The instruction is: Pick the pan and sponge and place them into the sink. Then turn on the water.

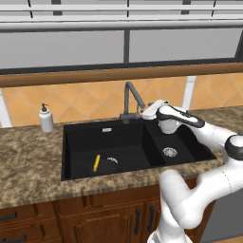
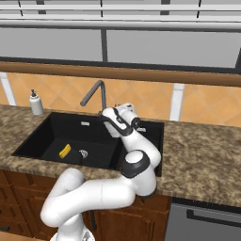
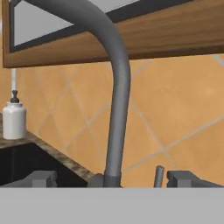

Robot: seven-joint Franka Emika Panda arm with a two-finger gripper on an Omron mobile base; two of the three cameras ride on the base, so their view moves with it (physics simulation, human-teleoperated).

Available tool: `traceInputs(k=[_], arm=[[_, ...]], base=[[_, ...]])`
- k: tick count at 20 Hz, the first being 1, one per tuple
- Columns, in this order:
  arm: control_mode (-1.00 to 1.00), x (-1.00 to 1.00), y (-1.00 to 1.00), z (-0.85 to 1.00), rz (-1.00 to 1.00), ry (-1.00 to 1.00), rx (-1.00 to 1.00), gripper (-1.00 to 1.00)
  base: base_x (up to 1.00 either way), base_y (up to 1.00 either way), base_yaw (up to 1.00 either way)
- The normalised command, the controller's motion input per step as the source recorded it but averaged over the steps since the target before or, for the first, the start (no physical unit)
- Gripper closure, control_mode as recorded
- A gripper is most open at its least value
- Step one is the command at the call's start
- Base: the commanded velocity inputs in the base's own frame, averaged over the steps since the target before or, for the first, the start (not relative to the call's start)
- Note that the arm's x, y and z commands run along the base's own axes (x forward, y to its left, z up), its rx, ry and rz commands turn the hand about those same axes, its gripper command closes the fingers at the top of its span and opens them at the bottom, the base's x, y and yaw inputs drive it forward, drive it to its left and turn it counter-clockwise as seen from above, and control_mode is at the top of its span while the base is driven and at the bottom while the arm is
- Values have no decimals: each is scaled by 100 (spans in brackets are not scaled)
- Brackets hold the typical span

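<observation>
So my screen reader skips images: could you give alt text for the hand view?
A grey faucet rises close ahead against orange tiles, its small lever beside its base. A white soap dispenser stands on the counter at left.

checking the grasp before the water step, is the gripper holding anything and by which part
Nothing is held: the gripper is open, its fingertips either side of the grey angular faucet's base.

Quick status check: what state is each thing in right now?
sponge: in the wide basin, on edge.
pan: in the wide basin beside the sponge.
faucet: no water running.
gripper: near the faucet base, jaws' spread unclear.
soap dispenser: upright on the counter.
</observation>
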Motion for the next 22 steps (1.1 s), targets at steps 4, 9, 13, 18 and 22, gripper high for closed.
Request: traceInputs(k=[4,9,13,18,22], arm=[[-100,45,0,-43,7,3,6,-100],[-100,40,0,-25,5,0,3,-100],[-100,28,0,-2,2,0,0,-100],[-100,44,0,-7,0,2,0,-100],[-100,41,0,-9,0,2,0,-100]], base=[[0,0,0],[0,0,0],[0,0,0],[0,0,0],[0,0,0]])
